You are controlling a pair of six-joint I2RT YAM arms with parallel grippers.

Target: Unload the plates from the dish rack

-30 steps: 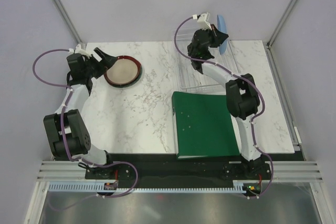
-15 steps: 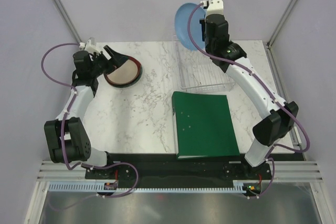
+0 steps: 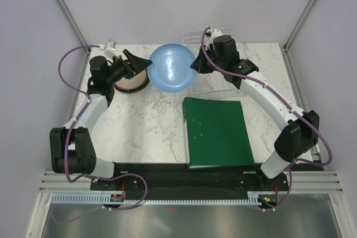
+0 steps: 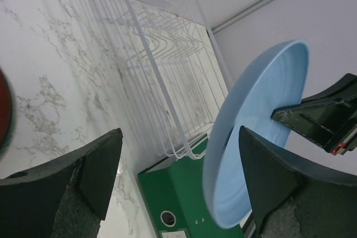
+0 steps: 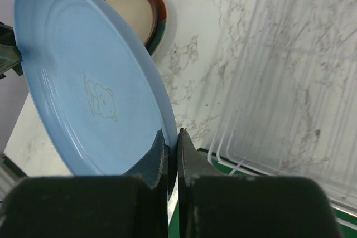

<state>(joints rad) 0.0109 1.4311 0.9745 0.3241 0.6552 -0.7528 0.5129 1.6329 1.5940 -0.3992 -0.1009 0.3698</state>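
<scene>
A light blue plate point(image 3: 170, 68) hangs tilted over the far middle of the marble table point(image 3: 145, 121). The right gripper point(image 3: 196, 64) is clamped on its rim at 3 o'clock. At 9 o'clock the left gripper point(image 3: 138, 63) has its fingers spread wide at the rim. A red-rimmed plate point(image 3: 128, 82) lies at 8 o'clock, the clear dish rack point(image 3: 206, 85) at 3 o'clock, and a green folder point(image 3: 217, 132) at 5 o'clock.

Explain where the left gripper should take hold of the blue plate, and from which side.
I'd pinch the blue plate by its free rim, opposite the right gripper, approaching edge-on from the left: this thin, tilted disc offers only its rim.
</scene>
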